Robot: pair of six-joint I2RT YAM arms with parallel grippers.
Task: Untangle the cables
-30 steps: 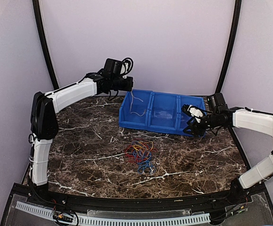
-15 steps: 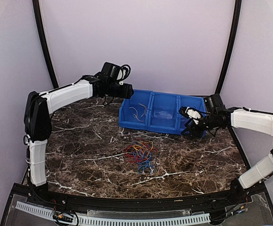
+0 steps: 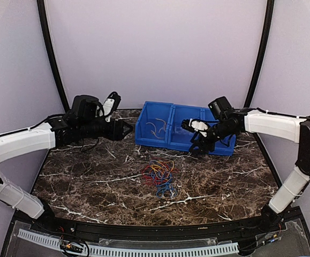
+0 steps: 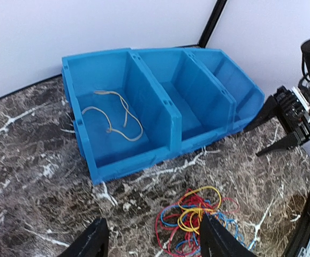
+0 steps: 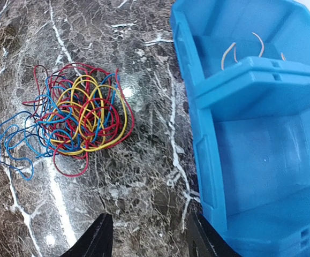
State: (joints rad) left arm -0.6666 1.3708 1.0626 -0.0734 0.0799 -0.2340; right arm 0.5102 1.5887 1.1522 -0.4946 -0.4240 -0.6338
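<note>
Dark brown marble with white veins makes up the table (image 3: 90,171), closed in by pale lilac walls (image 3: 160,48) with two black poles (image 3: 50,48) curving up in the far corners.

One blue bin (image 3: 160,142) sits at the far middle of the table, split into three compartments. Its left compartment holds some pale wires (image 4: 117,115), lying loose on the floor of it. The other two compartments look bare from the wrist views.

One bunch of cables (image 3: 158,175) lies on the marble just in front of the bin, apart from it, with yellow, blue and red strands looped through one another. Yellow sits mostly in the middle, and blue loops trail out to one side (image 5: 74,115). How many strands there are cannot be counted.

Two arms reach in. The left gripper (image 3: 129,128) hangs off to the left of the bin, clear of it, its two fingers (image 4: 98,241) spread apart with nothing between them. The right gripper (image 3: 189,136) hangs at the front of the bin, around its middle and right compartments, fingers (image 5: 98,235) also spread and empty. Neither touches the cables, and nothing lies between either gripper and the bunch.
</note>
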